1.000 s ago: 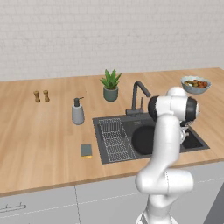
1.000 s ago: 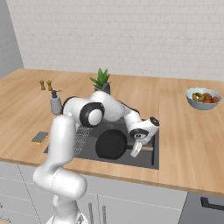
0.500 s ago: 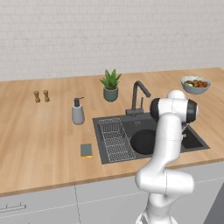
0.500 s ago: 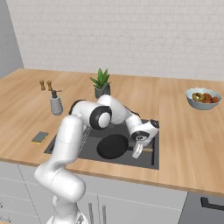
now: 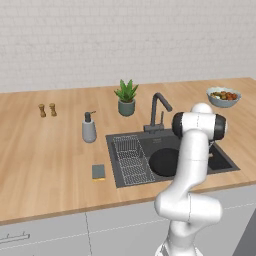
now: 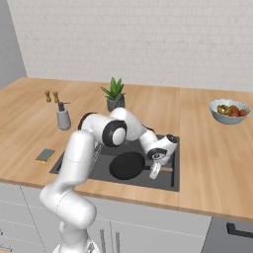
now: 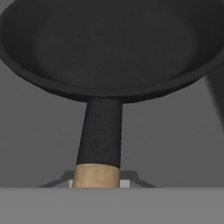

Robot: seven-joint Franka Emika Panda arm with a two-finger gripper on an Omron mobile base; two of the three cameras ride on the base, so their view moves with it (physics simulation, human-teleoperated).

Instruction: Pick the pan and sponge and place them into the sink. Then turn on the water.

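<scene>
The round black pan (image 6: 127,165) lies low in the dark grey sink (image 6: 174,181), right of the wire rack (image 5: 131,159). My gripper (image 6: 154,170) reaches down over the basin's right side and is shut on the pan's light wooden handle (image 7: 96,175). In the hand view the pan (image 7: 113,48) spreads straight ahead with its dark neck running back between my fingers. From the left base view my own arm hides most of the hand, and the pan (image 5: 164,161) shows beside it. The small grey-green sponge (image 5: 98,171) rests flat on the counter left of the sink (image 5: 112,160); it also shows as sponge (image 6: 45,155).
A dark faucet (image 5: 157,112) stands behind the basin. A grey soap dispenser (image 5: 89,128) and a potted plant (image 5: 126,97) are on the counter behind and to the left. A bowl of fruit (image 5: 223,96) sits at the far right, and two small shakers (image 5: 47,110) at the far left.
The hand and the pan have sunk slightly lower into the basin, and the arm's elbow has shifted a little. The sponge has not moved.
</scene>
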